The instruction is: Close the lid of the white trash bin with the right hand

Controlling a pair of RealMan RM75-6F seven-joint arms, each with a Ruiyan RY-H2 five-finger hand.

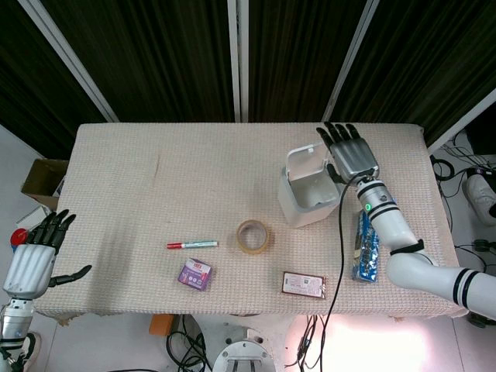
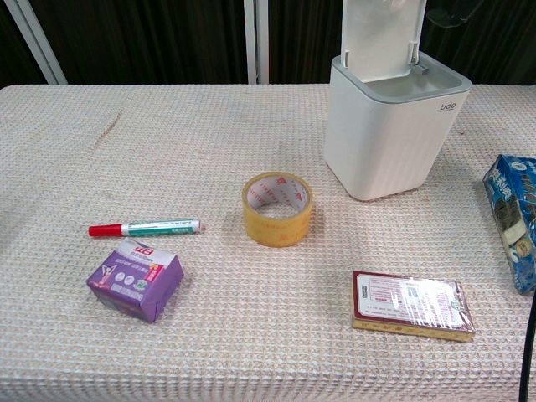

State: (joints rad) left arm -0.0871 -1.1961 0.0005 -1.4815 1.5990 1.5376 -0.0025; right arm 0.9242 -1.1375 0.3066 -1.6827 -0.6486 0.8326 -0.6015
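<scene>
The white trash bin (image 1: 307,198) (image 2: 392,130) stands on the right half of the table. Its lid (image 1: 305,161) (image 2: 381,29) is raised upright at the back. My right hand (image 1: 350,153) hovers just right of and behind the lid, fingers stretched out and apart, holding nothing. Whether it touches the lid cannot be made out. Only dark fingertips (image 2: 452,12) show at the top of the chest view. My left hand (image 1: 35,256) hangs off the table's left edge, fingers spread and empty.
On the table (image 1: 155,178) lie a roll of tape (image 1: 253,235), a red-capped marker (image 1: 191,245), a purple packet (image 1: 195,274), a brown-edged box (image 1: 304,284) and a blue packet (image 1: 366,246) under my right forearm. A cardboard box (image 1: 43,180) sits on the floor at left.
</scene>
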